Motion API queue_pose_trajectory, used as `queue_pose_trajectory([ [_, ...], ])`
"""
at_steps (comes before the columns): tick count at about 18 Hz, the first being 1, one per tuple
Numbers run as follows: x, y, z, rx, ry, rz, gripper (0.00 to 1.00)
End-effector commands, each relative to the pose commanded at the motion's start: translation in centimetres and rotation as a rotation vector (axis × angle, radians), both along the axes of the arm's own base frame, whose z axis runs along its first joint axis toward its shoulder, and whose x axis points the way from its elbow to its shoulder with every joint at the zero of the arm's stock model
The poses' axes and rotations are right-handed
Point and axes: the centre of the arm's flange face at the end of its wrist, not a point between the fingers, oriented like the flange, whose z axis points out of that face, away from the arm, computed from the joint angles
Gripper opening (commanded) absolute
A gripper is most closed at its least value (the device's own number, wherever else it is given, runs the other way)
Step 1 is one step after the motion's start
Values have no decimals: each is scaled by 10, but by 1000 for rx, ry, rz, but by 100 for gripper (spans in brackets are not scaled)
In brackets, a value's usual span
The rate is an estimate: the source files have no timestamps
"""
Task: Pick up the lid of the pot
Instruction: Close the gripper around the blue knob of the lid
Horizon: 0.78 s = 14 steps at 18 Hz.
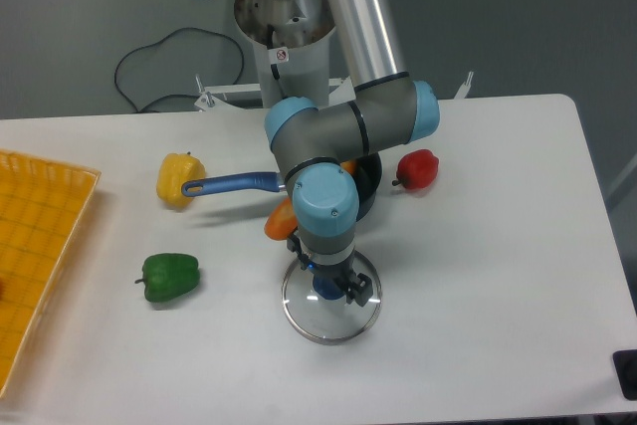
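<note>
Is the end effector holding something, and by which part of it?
It cannot be told: the end effector is at the blue knob of the pot lid, grip unclear.

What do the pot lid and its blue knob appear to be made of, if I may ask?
The pot lid looks like clear glass, since the white table shows through, with a shiny, probably metal rim. The blue knob seems smooth plastic or silicone, judging by its even colour.
</note>
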Motion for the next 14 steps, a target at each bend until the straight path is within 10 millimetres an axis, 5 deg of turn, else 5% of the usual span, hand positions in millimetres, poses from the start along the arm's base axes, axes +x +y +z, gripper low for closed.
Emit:
queue_pose_trajectory([
  [14, 1, 0, -11, -13, -13, 2, 100],
])
